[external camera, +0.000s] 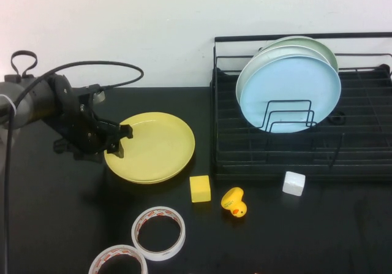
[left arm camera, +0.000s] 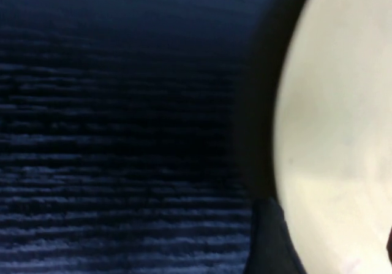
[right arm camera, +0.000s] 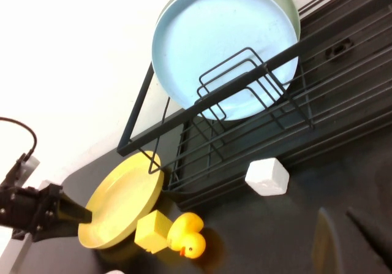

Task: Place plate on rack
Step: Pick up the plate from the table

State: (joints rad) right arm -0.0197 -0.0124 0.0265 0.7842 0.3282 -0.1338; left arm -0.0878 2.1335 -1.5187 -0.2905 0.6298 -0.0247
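The yellow plate lies flat on the black table, left of the black wire rack. My left gripper is at the plate's left rim, partly closed, with one finger beside the rim and the pale plate surface showing between the fingers. The plate and rack also show in the right wrist view. My right gripper is out of the high view; it hangs closed and empty above the table in front of the rack.
A light blue plate and a pale green plate stand upright in the rack. A yellow cube, a rubber duck and a white cube lie in front. Two tape rolls lie near the front edge.
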